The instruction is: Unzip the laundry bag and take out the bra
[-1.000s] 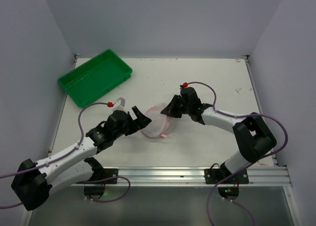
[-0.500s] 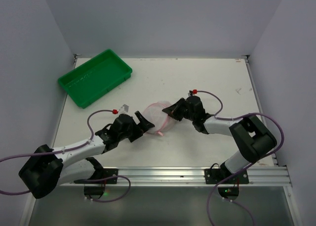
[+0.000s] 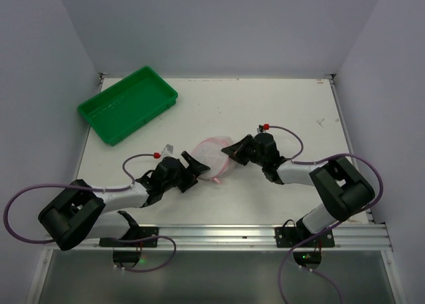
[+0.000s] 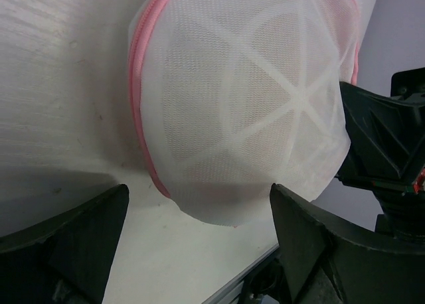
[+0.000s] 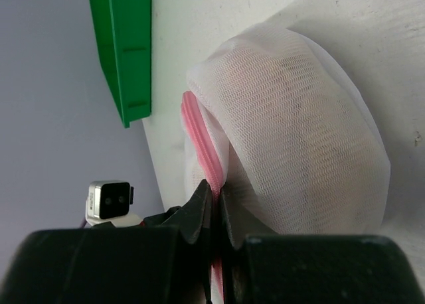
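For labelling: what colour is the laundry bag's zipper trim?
The zipper trim is pink, on a white mesh laundry bag; clearest in the right wrist view.

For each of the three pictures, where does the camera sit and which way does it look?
Top: above and behind the arms, looking down on the table; both arms show, left hand and right hand flanking the laundry bag.
Left wrist: on the left arm, looking low across the table at the bag; its two open fingers show.
Right wrist: on the right arm, looking along shut fingers pinching the bag's pink edge.
Top and right wrist share the green tray.
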